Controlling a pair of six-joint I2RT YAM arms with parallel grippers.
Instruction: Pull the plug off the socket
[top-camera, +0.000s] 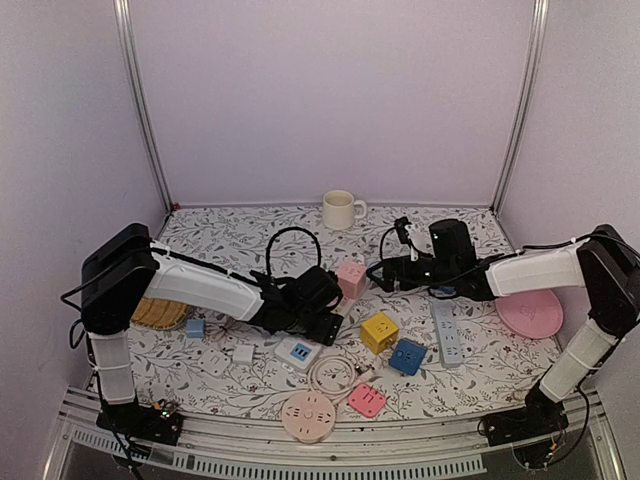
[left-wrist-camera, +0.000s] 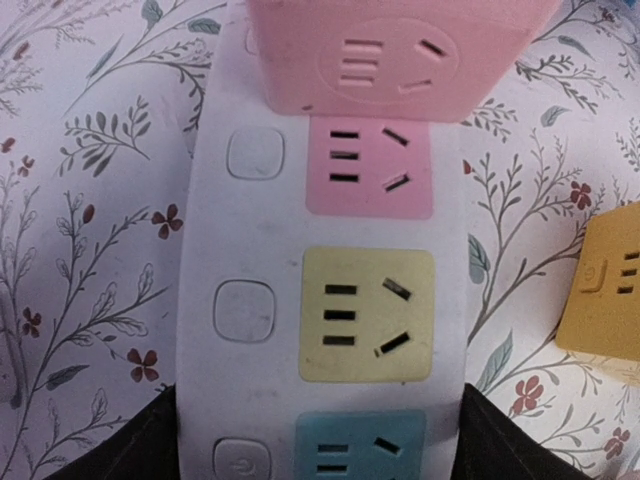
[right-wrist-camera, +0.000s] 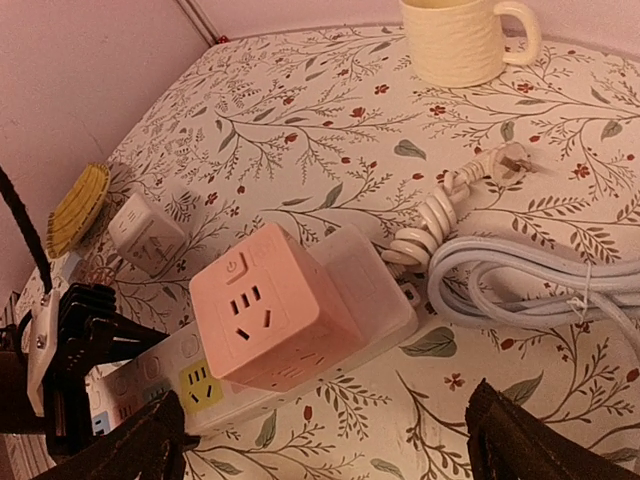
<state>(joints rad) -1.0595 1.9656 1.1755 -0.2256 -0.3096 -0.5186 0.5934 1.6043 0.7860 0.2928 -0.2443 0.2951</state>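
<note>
A pink cube plug (top-camera: 350, 278) sits plugged into the far end of a white power strip (left-wrist-camera: 250, 230) with pink, yellow and blue socket faces. My left gripper (top-camera: 325, 300) is shut on the strip's near end, with a finger on each long side (left-wrist-camera: 320, 445). The cube (left-wrist-camera: 400, 55) is at the top of that view. My right gripper (top-camera: 385, 272) is open just right of the cube. In the right wrist view its fingers (right-wrist-camera: 330, 440) spread wide below the cube (right-wrist-camera: 270, 305) without touching it. The strip (right-wrist-camera: 375, 270) runs under the cube.
The strip's coiled white cable (right-wrist-camera: 540, 280) and its loose plug (right-wrist-camera: 510, 165) lie right of the cube. A cream mug (top-camera: 340, 210) stands at the back. A yellow cube (top-camera: 379, 331), a blue cube (top-camera: 407, 356), a grey strip (top-camera: 447, 330) and a pink plate (top-camera: 530, 312) lie nearby.
</note>
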